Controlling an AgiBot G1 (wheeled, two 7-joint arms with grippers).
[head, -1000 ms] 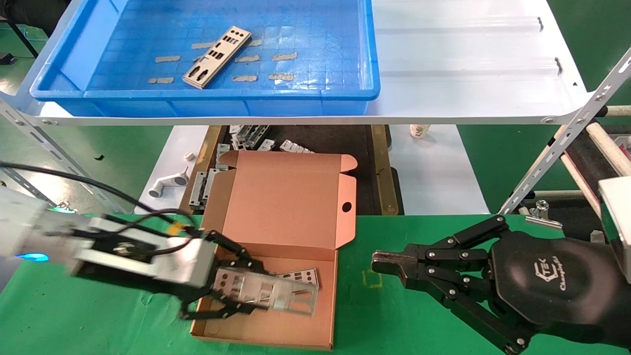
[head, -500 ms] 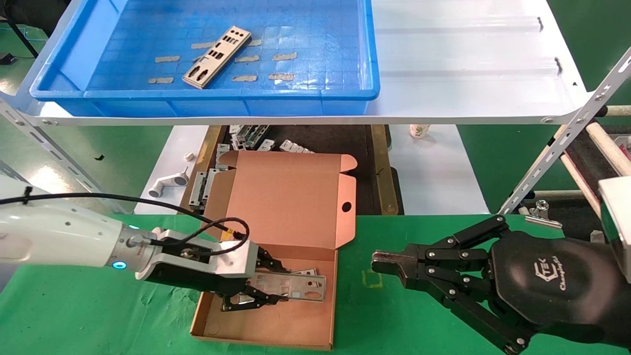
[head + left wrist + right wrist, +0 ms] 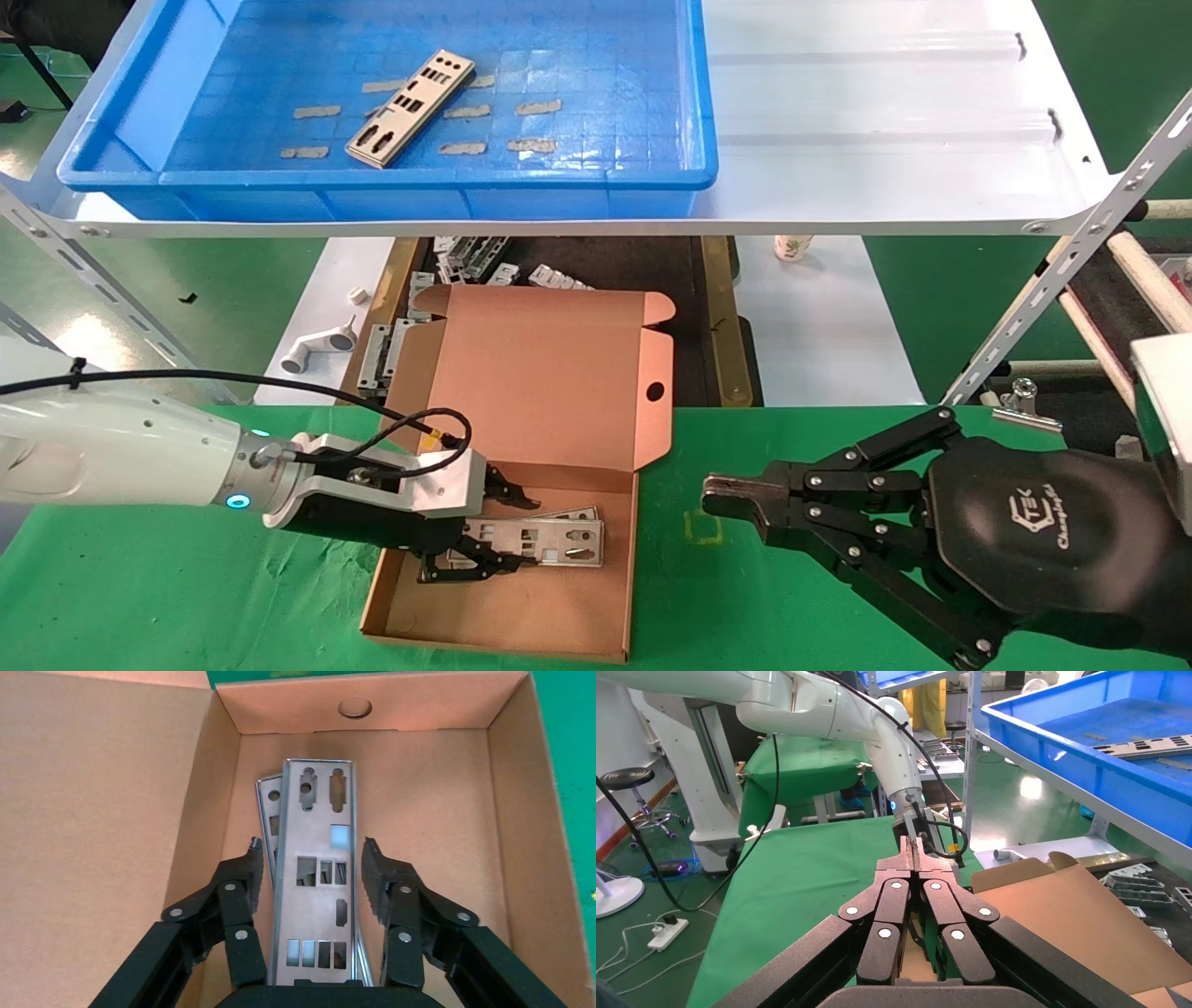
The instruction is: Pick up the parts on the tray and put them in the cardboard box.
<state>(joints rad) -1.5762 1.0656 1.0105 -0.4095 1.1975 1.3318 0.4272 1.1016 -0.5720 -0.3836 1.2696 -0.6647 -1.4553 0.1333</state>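
the left gripper (image 3: 507, 550) has come down into the cardboard box (image 3: 559, 615) and spread its jaws, freeing its plate (image 3: 316, 881) onto another by the hinge edge; one part (image 3: 411, 107) remains mid-tray (image 3: 391, 177).

Bright, even overhead light; glare streaks the white shelf (image 3: 866, 102); soft shadows; all views sharp, no blur.

The green table (image 3: 792, 606) bears the cardboard box (image 3: 521, 615); the white shelf (image 3: 885, 112) the tray (image 3: 140, 112).
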